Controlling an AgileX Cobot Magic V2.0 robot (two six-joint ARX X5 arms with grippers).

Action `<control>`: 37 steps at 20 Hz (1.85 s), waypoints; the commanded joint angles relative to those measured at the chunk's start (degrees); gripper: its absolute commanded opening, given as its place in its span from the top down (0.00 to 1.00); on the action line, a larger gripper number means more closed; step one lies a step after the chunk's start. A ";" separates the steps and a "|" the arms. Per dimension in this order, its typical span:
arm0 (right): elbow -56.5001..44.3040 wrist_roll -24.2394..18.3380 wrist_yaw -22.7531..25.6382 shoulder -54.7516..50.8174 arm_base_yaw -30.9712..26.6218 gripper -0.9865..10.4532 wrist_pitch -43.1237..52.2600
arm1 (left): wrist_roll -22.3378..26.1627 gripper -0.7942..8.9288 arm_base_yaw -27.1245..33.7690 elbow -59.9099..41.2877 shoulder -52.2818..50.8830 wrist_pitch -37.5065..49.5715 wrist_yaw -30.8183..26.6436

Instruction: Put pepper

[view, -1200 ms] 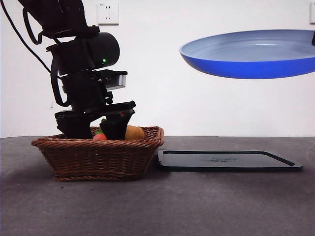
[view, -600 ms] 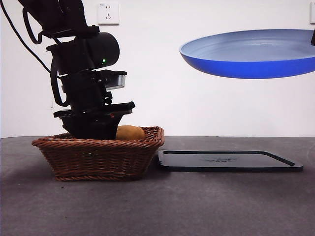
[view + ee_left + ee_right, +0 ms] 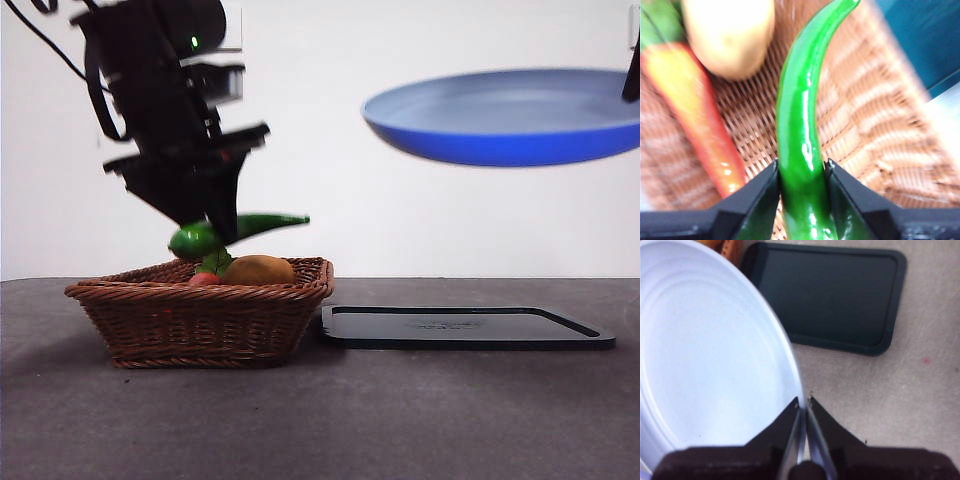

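Observation:
The pepper, long, glossy and dark green, hangs level just above the wicker basket, its tip pointing toward the dark tray. My left gripper is shut on its thick end; in the left wrist view the pepper runs out from between the two black jaws of that gripper, over the basket's weave. My right gripper is shut on the rim of a blue plate, held high over the tray; its pale inside fills the left half of the right wrist view.
In the basket lie a red vegetable with green leaves and a round orange-tan fruit. A flat dark tray lies on the grey table right beside the basket, below the plate.
The left gripper, down inside the basket before, has risen out of it with the pepper in its jaws. The blue plate has stayed nearly where it was.

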 commanded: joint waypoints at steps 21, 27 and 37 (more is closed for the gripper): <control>1.11 16.00 -4.98 23.87 18.58 0.91 15.10 | 2.95 0.79 -9.79 1.27 -3.13 -9.05 4.35; 1.11 15.93 -5.05 23.87 18.56 0.91 15.08 | 2.91 0.79 -11.28 1.27 0.35 -7.19 4.46; 1.11 15.39 -6.40 23.87 18.53 0.91 13.84 | 2.86 0.68 -12.00 1.55 0.20 -7.34 4.50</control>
